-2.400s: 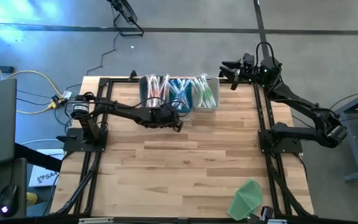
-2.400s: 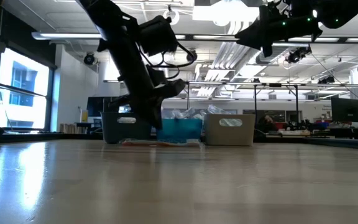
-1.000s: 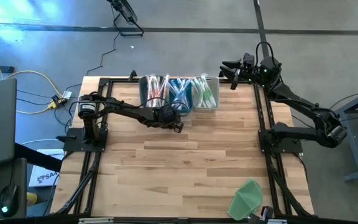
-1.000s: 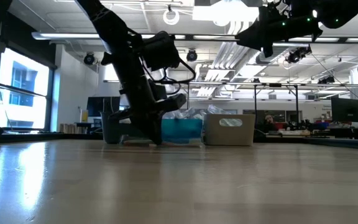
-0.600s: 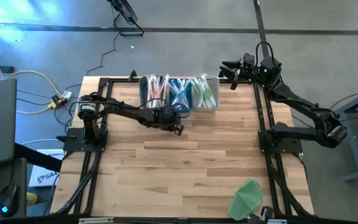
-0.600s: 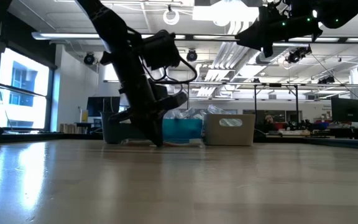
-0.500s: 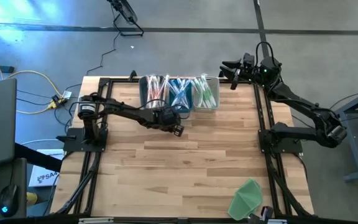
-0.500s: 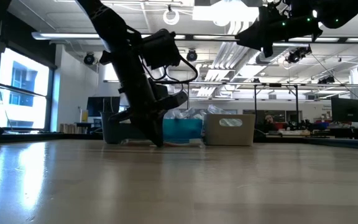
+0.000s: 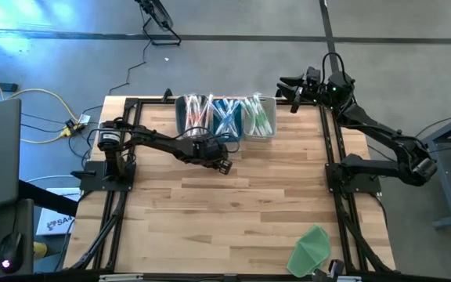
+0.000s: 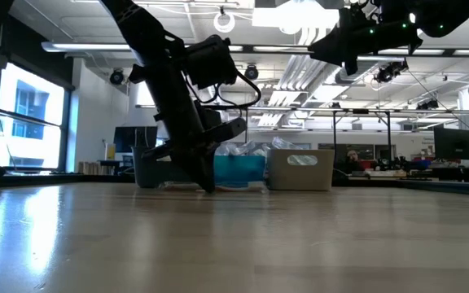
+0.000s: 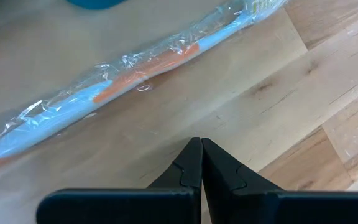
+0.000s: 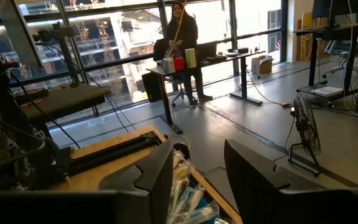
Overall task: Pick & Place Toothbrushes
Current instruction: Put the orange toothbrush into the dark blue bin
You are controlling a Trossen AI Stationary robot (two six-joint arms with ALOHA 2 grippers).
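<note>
Your left gripper (image 11: pixel 201 146) is clenched with its two fingers pressed together and nothing between them, tips low over the wooden table (image 9: pixel 241 204). Just ahead of those tips lies one wrapped toothbrush (image 11: pixel 129 74), light blue with an orange grip, flat on the wood inside a clear crinkled sleeve and lying crosswise to the fingers, apart from them. Beyond your gripper, at the table's far edge, three bins (image 9: pixel 226 117) stand side by side holding the other toothbrushes (image 9: pixel 225 113), sorted pink, blue and green. Your right gripper (image 12: pixel 194 165) hangs high over the far edge, just right of the green bin, fingers released with a clear gap and holding nothing.
</note>
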